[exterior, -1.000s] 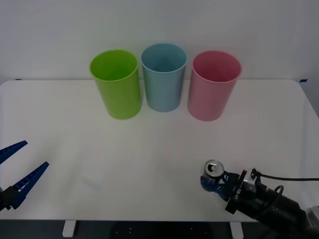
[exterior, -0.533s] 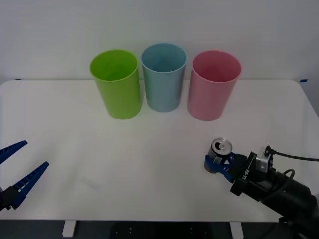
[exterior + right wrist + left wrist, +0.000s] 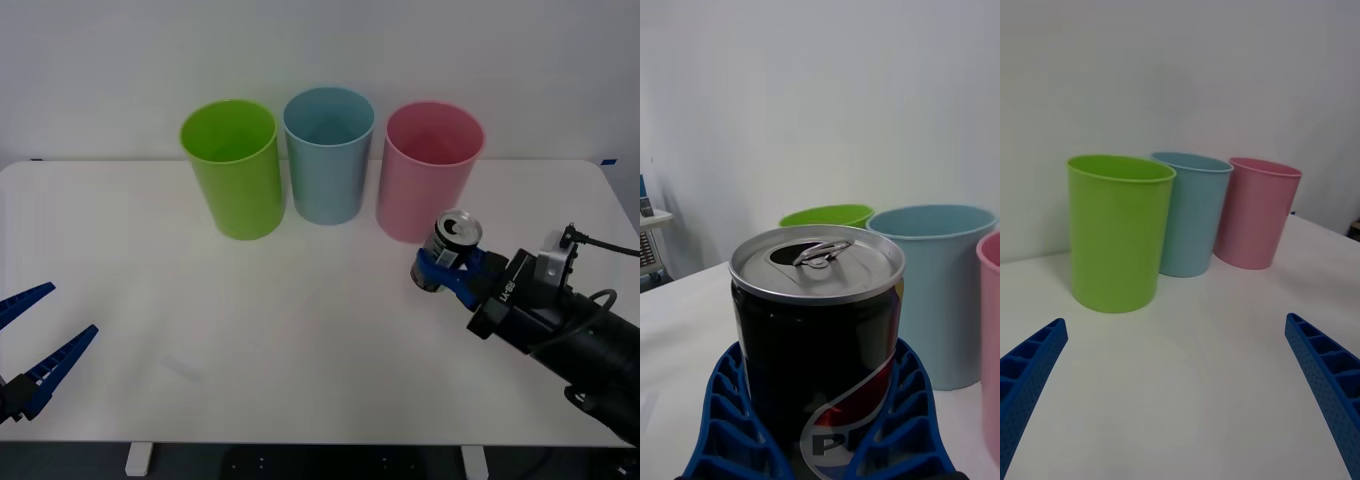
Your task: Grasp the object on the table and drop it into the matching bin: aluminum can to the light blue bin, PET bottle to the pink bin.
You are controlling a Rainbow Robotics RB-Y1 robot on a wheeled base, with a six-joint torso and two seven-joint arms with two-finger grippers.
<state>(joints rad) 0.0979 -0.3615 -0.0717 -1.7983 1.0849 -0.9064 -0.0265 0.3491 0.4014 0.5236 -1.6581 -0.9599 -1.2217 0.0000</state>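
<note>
we hold the aluminum can (image 3: 450,250) mid-body in the right gripper (image 3: 447,270), fingers clamped on it (opened, probably light, dentable); left gripper (image 3: 30,345) spread, idle.

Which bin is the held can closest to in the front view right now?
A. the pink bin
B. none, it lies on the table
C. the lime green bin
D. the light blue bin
A: the right end effector grips the aluminum can right beside the pink bin, short of the light blue bin.

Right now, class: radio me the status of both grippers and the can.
Right gripper shut on aluminum can, near pink bin. Left gripper open, parked. Light blue bin unobstructed.
</note>
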